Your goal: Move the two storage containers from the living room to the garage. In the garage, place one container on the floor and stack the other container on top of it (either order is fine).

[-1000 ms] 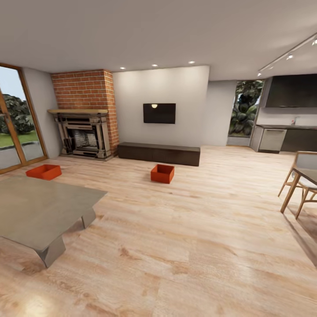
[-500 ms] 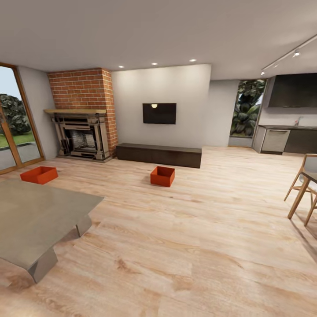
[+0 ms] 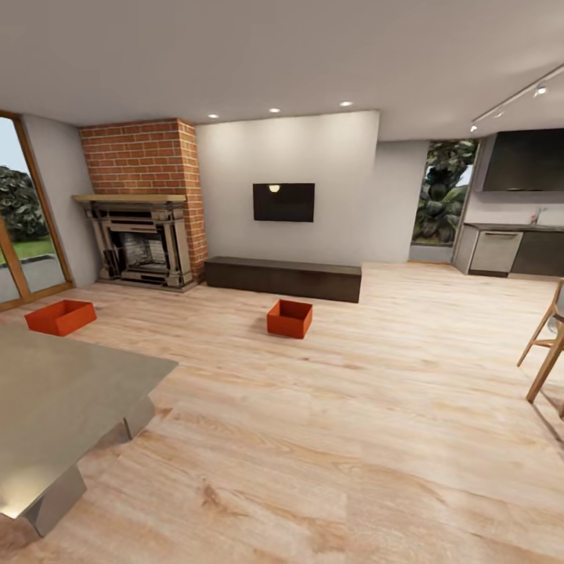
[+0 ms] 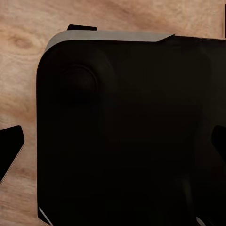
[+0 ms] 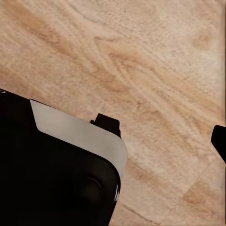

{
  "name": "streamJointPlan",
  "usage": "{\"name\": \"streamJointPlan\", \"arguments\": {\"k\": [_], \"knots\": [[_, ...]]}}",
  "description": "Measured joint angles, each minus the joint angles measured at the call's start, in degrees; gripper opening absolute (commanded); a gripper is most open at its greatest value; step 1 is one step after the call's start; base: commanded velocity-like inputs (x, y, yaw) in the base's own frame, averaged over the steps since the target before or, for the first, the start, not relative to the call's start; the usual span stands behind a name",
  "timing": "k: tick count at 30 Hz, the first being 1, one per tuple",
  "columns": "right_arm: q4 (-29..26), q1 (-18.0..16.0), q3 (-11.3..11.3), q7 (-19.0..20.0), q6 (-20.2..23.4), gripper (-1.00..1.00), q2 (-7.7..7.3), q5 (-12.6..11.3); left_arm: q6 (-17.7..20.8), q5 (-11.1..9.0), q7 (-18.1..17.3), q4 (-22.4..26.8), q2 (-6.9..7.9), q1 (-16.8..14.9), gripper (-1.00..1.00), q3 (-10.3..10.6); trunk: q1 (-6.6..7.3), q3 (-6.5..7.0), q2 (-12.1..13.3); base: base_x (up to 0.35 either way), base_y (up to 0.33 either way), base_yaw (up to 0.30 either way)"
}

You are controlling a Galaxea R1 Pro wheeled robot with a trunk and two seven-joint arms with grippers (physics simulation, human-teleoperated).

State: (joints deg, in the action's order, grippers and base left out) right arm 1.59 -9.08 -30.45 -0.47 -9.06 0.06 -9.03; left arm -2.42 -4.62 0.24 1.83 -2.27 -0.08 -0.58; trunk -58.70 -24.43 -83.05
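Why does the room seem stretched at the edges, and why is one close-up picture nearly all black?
Head view: wide lens, so the grey table and plank floor stretch toward the edges; ceiling spots give even light with soft shadows. Left wrist view: a dark, unlit part of the robot sits close before the camera. Right wrist view: sharp wood grain.

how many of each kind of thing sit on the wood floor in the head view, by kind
orange-red storage containers: 2, one by the glass door, one before the console
grey low table: 1
dark wood console: 1
wooden chair: 1
total: 5
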Motion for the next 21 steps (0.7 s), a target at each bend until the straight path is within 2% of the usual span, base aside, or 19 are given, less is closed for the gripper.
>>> {"name": "streamJointPlan", "arguments": {"k": [21], "knots": [[0.0,0.0,-0.2,-0.2,0.1,1.0,-0.13,-0.3,0.0,0.0,0.0,0.0,0.0,0.0,1.0,0.0,0.0,0.0,0.0,0.323,0.0,0.0]]}}
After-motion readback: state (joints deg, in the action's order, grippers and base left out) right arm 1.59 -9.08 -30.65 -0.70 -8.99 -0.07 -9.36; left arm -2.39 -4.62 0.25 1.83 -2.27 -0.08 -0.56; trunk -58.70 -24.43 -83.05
